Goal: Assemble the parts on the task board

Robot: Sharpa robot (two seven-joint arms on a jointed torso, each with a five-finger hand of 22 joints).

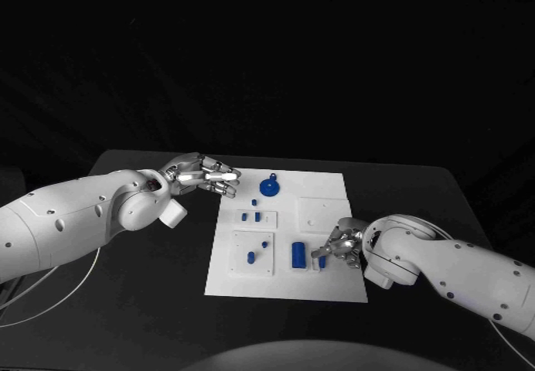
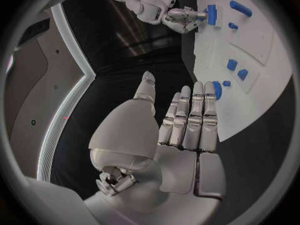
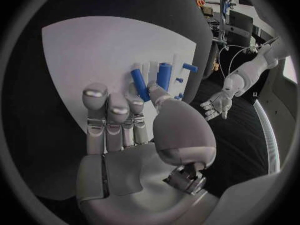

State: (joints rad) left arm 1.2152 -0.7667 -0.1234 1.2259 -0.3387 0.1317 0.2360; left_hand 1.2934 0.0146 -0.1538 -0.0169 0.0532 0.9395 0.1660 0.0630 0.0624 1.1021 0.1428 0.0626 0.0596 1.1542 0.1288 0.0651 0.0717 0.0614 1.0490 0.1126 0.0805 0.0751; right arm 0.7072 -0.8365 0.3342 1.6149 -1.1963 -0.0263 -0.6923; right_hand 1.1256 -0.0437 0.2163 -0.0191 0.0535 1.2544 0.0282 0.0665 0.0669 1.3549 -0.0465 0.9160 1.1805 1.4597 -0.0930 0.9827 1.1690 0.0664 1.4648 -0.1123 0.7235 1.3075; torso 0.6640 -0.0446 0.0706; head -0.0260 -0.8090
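We see the left hand [image 1: 204, 176] open and empty at the task board's [image 1: 335, 286] far left corner; the right hand [image 1: 340, 246] pinches a blue peg [image 1: 322, 261] at its right edge.

The right hand [image 1: 339, 249] partly hides a blue part [image 1: 322, 262] beneath its fingers.

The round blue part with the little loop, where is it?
In the head view the round blue part sits at the task board's far edge, just beside the left robot hand.
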